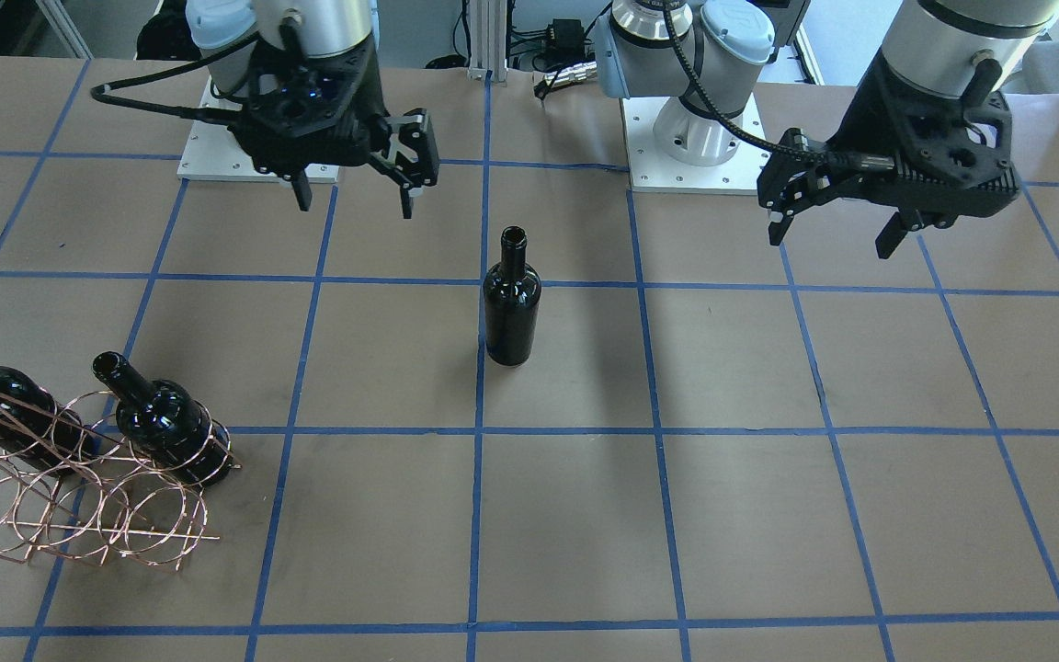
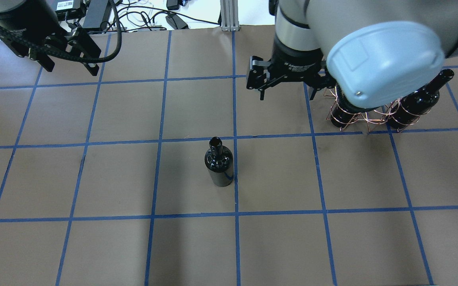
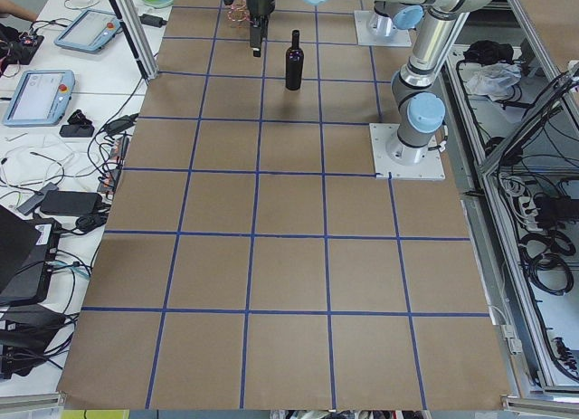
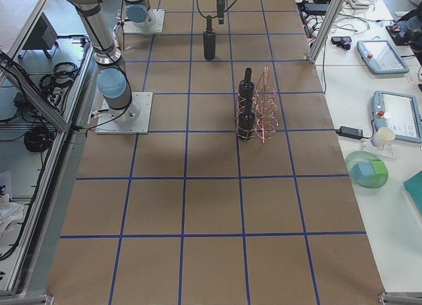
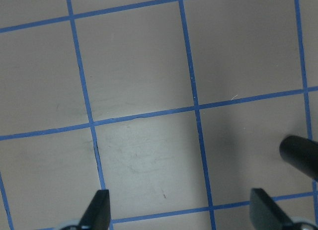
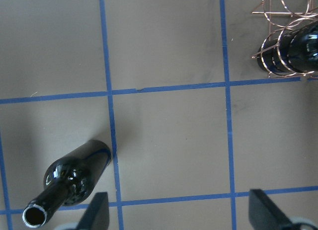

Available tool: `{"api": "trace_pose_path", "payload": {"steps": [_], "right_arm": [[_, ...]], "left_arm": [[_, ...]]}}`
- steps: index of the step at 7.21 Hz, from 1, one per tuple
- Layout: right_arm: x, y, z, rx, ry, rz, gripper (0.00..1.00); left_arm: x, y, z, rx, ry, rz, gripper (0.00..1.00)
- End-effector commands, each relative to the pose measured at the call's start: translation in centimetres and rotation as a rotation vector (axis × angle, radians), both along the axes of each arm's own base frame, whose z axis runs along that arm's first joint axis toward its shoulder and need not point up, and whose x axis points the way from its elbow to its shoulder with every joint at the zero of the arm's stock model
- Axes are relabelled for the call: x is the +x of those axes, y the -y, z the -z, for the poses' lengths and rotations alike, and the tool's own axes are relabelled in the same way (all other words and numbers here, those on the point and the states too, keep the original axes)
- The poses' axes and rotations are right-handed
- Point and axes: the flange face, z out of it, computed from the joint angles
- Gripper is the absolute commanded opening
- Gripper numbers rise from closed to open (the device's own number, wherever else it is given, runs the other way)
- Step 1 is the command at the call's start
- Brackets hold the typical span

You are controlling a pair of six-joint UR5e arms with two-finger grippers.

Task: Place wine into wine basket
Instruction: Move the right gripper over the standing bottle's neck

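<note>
Overhead exterior view: the wine bottle [image 2: 219, 163] stands upright on the brown-papered worktop [image 2: 94, 178], just beside a crossing of blue tape lines, and nothing touches it. Its neck is uncorked and its dark glass is glossy.

The wine basket [image 2: 356, 117] sits well apart from that bottle, on the robot's right and partly hidden under the right arm. A second bottle [image 1: 166, 423] and a third bottle [image 1: 5, 414] lie tilted in its copper wire loops, necks raised.

The right gripper [image 2: 286, 95] hovers above the worktop between the standing bottle and the basket, its fingers spread and holding nothing. The left gripper [image 2: 71, 68] hangs well apart from the bottle on the robot's left, likewise spread and empty.

White lettering on the right gripper's wrist collar is too small to read.
</note>
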Motion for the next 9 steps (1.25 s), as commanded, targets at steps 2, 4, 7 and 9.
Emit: {"api": "trace_pose_path", "payload": {"steps": [2,4,7,9], "right_arm": [[7.3,-3.5,2.6,0.043,-0.003,0.027,1.00],[9.0,-3.9,4.5,0.104,0.043,0.060,1.00],[11.4,-3.7,7.3,0.084,0.052,0.029,0.99],[12.8,-3.7,9.7,0.119,0.028,0.008,0.99]], "left_arm": [[1.8,-0.4,0.7,0.027,-0.001,0.079,1.00],[1.8,-0.7,0.7,0.032,-0.002,0.080,1.00],[1.3,-1.5,0.3,0.032,0.000,0.085,1.00],[1.2,-1.8,0.6,0.037,0.000,0.083,1.00]]}}
